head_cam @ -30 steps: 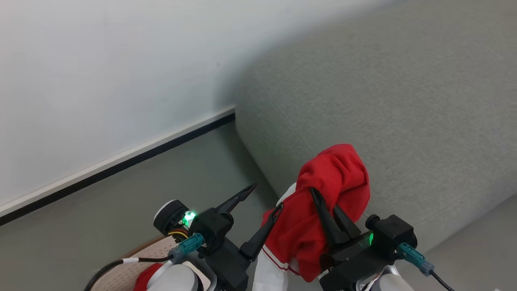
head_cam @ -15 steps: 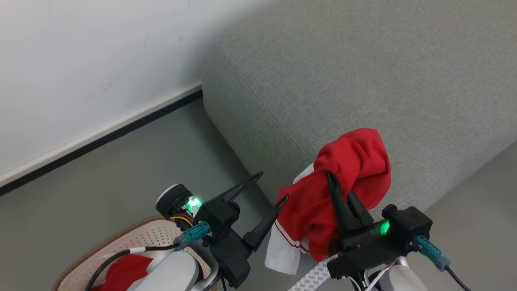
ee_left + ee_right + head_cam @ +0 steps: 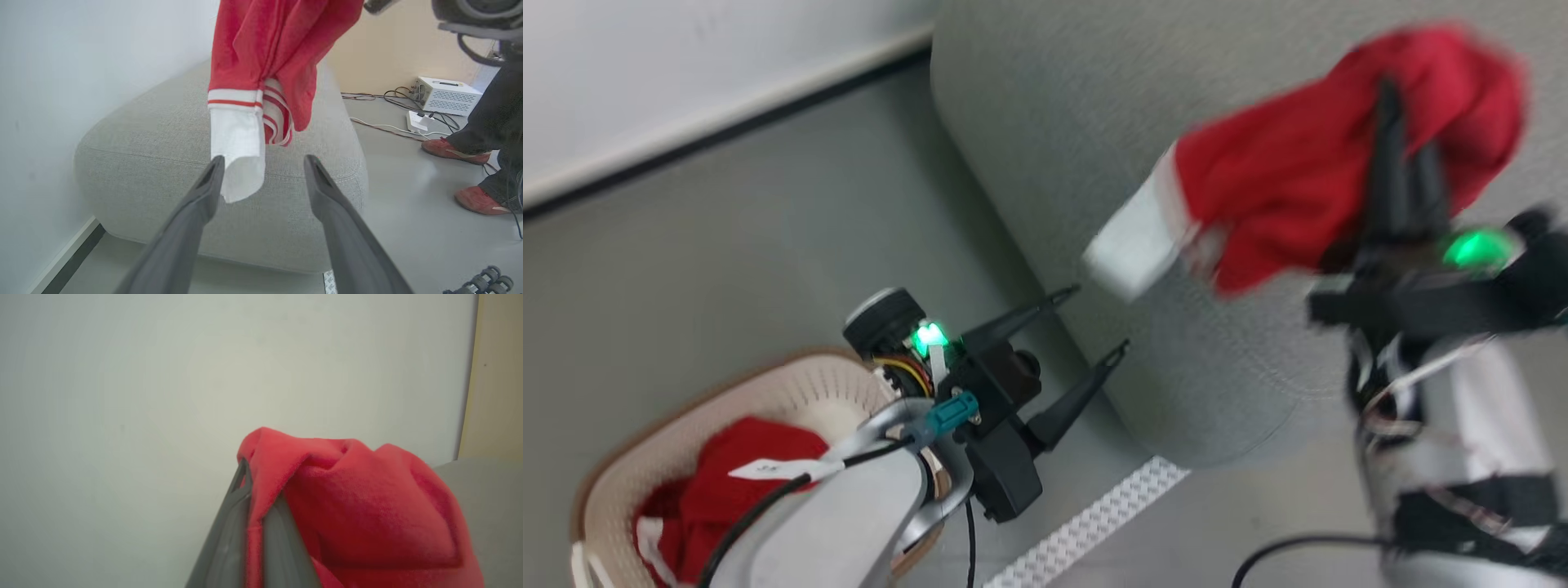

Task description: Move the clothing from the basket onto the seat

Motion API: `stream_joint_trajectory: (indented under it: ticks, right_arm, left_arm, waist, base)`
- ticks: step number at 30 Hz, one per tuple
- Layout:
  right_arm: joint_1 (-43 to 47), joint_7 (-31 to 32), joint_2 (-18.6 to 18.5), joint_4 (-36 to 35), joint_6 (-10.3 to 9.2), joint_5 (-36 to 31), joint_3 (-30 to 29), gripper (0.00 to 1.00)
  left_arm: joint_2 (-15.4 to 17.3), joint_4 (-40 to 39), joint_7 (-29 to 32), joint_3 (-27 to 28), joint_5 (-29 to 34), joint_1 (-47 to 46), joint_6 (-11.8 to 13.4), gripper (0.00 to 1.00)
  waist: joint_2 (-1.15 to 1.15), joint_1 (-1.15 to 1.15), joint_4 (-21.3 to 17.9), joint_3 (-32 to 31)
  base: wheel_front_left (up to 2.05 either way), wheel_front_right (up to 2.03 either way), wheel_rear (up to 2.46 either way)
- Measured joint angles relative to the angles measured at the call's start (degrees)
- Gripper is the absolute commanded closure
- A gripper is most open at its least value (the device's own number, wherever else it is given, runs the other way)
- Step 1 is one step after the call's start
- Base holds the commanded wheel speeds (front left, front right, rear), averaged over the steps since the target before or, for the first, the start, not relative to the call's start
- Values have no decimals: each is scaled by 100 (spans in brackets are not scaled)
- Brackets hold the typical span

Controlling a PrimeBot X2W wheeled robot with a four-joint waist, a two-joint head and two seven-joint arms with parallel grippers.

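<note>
**laundrybot_fan:** Starting closest to the head cam. Lower left of the frame is the basket [image 3: 792,384], and one red garment [image 3: 739,474] is bunched up inside it. The pale left forearm [image 3: 849,523] crosses over the basket's right side.

**gripgeek:** And the left gripper?

**laundrybot_fan:** The left gripper [image 3: 1101,317] is mid-frame, just right of the basket. Its fingers are spread wide with nothing between them, and the tips point at the near corner of the seat [image 3: 1029,122]. There's a white perforated strip [image 3: 1086,527] on the floor below it.

**gripgeek:** So where's the other piece?

**laundrybot_fan:** Upper right of the head cam, and pretty blurry. The right gripper [image 3: 1405,122] is pinched tight on the second red garment [image 3: 1290,163]. The right wrist cam shows the red fabric squeezed between its closed fingers. The garment hangs in the air over the seat's near edge, not lying on the cushion. In the left wrist cam its white cuff [image 3: 237,151] dangles just past the left fingertips. I can't tell if it brushes one.

**gripgeek:** Anything further back?

**laundrybot_fan:** White wall [image 3: 645,65] with a dark baseboard, upper left of the head cam. On the right of the left wrist cam there's a person's red shoes [image 3: 453,149], and beyond them a white box [image 3: 445,96] with cables.
</note>
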Motion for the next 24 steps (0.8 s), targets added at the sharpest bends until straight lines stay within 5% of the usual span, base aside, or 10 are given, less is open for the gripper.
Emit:
stream_joint_trajectory:
  ticks: [12, 24]
  right_arm:
    - [-2602, -1, -1038, 449, 0, -138, -1891, 100]
    - [-3778, -1, -1979, 1712, 1, -105, -2518, 100]
  left_arm:
    - [372, -375, 377, -475, 43, -1246, -42, 0]
    - [686, -532, 487, -695, -34, -1681, -42, 0]
  waist:
    - [1, 0, 390, 1551]
    - [1, 0, 714, 2792]
  base:
    - [0, 0, 0]
    - [0, 0, 0]
